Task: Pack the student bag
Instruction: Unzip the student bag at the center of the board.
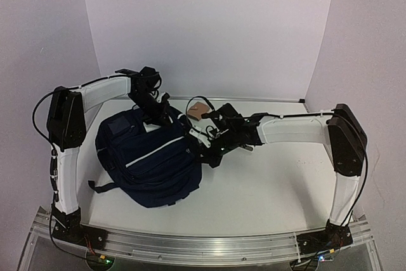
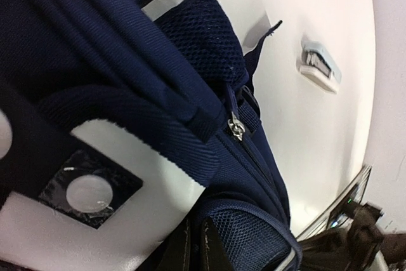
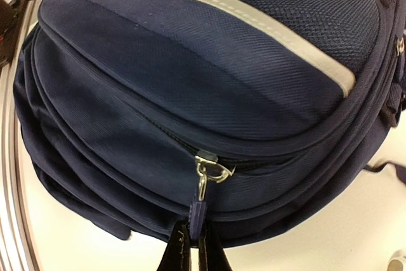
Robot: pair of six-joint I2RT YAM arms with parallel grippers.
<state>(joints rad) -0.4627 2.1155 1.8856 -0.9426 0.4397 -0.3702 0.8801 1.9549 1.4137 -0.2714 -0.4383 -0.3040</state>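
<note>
The student bag (image 1: pixel 149 157), navy with a pale stripe, lies on the table's left half. My left gripper (image 1: pixel 166 115) is at the bag's far top edge. In the left wrist view its jaws (image 2: pixel 196 221) are shut on a fold of navy fabric beside a mesh panel (image 2: pixel 260 236), below the white patch (image 2: pixel 136 211). My right gripper (image 1: pixel 203 150) is at the bag's right side. In the right wrist view it (image 3: pixel 193 226) is shut on the navy zipper pull (image 3: pixel 198 206), which hangs from a silver slider (image 3: pixel 209 162) on a closed-looking zip.
A small light-blue and white stapler-like item (image 2: pixel 320 65) lies on the white table beyond the bag. A brown tag-like object (image 1: pixel 198 110) and small white items (image 1: pixel 195 134) sit between the two grippers. White walls close in the back and sides.
</note>
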